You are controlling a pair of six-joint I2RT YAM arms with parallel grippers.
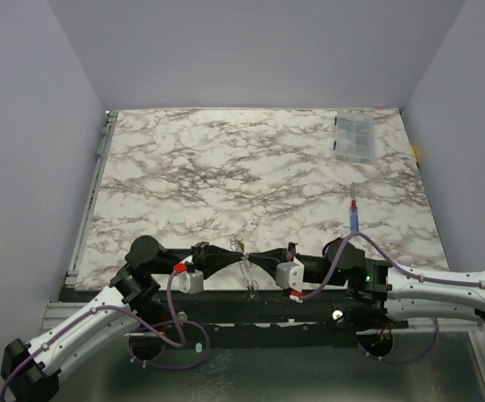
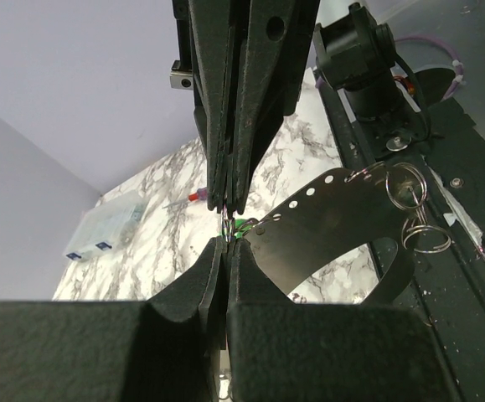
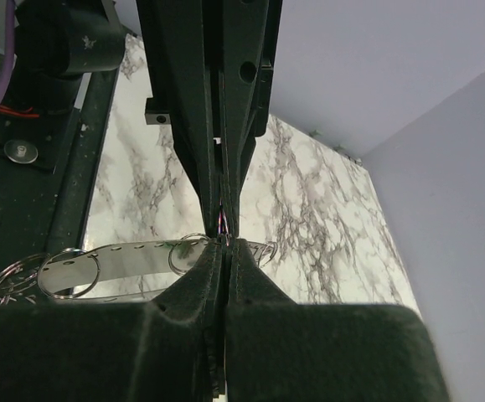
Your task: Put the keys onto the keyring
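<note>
My left gripper and right gripper meet tip to tip above the table's near edge, both shut. The grey keyring is a strap-like loop with punched holes. It hangs between them in the top view and runs behind the right fingertips in the right wrist view. The bright green key shows as a small green bit at the left fingertips, against the loop's end. Thin metal rings hang on the loop. The pale yellow key is not visible.
A blue stick with a red tip lies on the marble table at the right. A clear rectangular plastic box sits at the far right corner. Grey walls stand on three sides; the black mounting rail runs along the near edge.
</note>
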